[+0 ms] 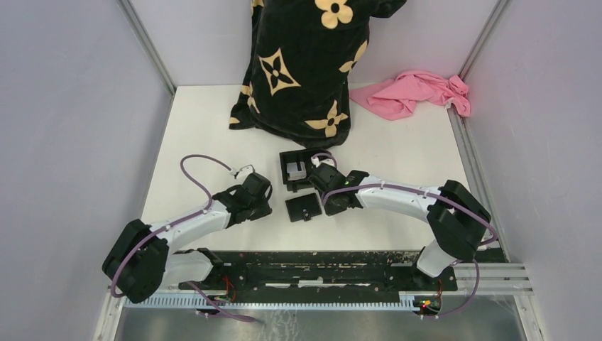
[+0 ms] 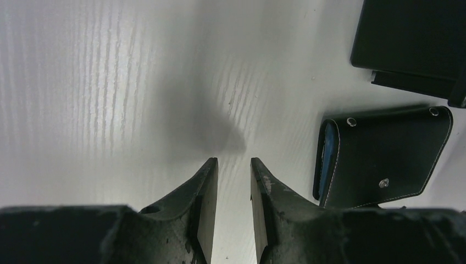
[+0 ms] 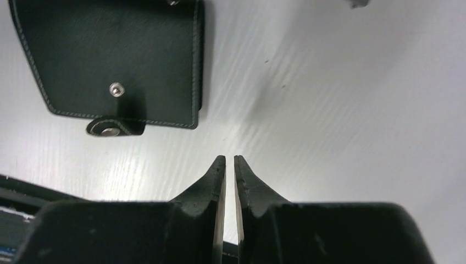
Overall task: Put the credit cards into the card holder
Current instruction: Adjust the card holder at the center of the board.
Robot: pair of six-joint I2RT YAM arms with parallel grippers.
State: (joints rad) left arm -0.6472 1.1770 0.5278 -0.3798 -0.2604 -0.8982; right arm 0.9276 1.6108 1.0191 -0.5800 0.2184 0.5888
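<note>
The card holder (image 1: 304,207) lies folded on the white table between my two grippers, also seen as the card holder (image 2: 384,157) and the card holder (image 3: 121,60). A blue credit card's edge (image 2: 328,157) shows inside its open side. A whitish-grey credit card (image 1: 296,170) lies in the black tray (image 1: 287,158) just behind the holder. My left gripper (image 1: 268,193) (image 2: 234,162) stands left of the holder, open, with nothing between its fingers. My right gripper (image 1: 321,177) (image 3: 229,158) is to the holder's right, closed to a thin slit and holding nothing.
A black blanket with tan flower marks (image 1: 305,64) hangs at the back of the table, and a pink cloth (image 1: 419,92) lies at the back right. Grey walls close in both sides. A black rail (image 1: 312,266) runs along the near edge.
</note>
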